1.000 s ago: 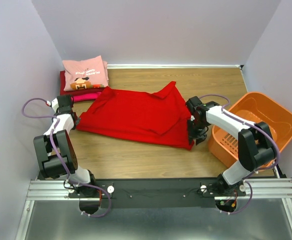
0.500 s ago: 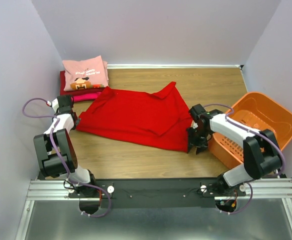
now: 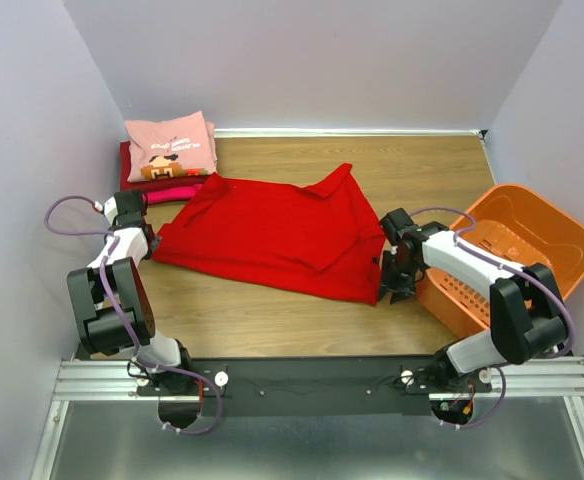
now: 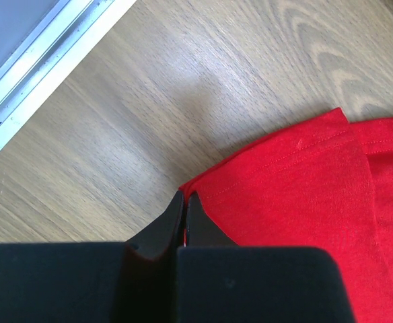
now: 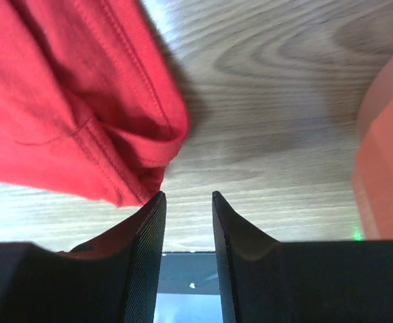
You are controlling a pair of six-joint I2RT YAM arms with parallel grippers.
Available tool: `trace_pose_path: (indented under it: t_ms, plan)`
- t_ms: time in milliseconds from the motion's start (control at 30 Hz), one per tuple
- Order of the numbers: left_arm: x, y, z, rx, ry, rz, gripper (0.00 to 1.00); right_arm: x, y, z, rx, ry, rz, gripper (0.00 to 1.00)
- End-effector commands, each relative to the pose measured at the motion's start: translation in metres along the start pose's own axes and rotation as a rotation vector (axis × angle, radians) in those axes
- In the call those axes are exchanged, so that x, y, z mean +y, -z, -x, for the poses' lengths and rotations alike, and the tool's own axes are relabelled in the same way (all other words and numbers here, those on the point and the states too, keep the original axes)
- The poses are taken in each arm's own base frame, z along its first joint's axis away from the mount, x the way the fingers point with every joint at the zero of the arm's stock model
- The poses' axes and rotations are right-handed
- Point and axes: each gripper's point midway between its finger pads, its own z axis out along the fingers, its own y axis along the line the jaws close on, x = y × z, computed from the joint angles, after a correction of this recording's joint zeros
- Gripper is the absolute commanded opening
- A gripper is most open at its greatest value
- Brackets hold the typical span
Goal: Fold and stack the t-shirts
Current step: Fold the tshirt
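We see the red t-shirt [image 3: 272, 235] spread mid-table and the pink t-shirt [image 3: 170, 145] folded far left, its lettering too small to read. Our left gripper [image 4: 185, 202], reaching low, pinches the red shirt's left corner. Our right gripper [image 5: 188, 205] is spread and empty beside the near-right corner.

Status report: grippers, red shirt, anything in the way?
Left gripper shut on red t-shirt corner. Right gripper open, empty, beside its hem. Shirt spread, not stacked. Orange basket close beside right gripper.
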Motion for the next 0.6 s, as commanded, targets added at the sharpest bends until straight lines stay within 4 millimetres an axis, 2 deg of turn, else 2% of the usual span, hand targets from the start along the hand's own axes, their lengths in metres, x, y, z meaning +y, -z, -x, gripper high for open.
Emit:
trace_pose_path:
  t_ms: [0,300,333,567]
  plan:
    - [0.006,-0.002,0.007,-0.022,0.000,0.018,0.00,-0.009,-0.007,0.009,-0.048,-0.041,-0.059,0.40]
    - [0.007,-0.001,0.005,-0.021,-0.001,0.020,0.00,0.004,-0.017,0.023,-0.070,-0.039,-0.023,0.39]
    - [0.007,-0.001,0.005,-0.023,-0.001,0.018,0.00,0.010,-0.017,0.021,-0.054,-0.038,0.007,0.39]
    - [0.006,-0.001,0.005,-0.021,0.001,0.013,0.00,0.018,-0.025,0.018,-0.024,-0.032,0.045,0.39]
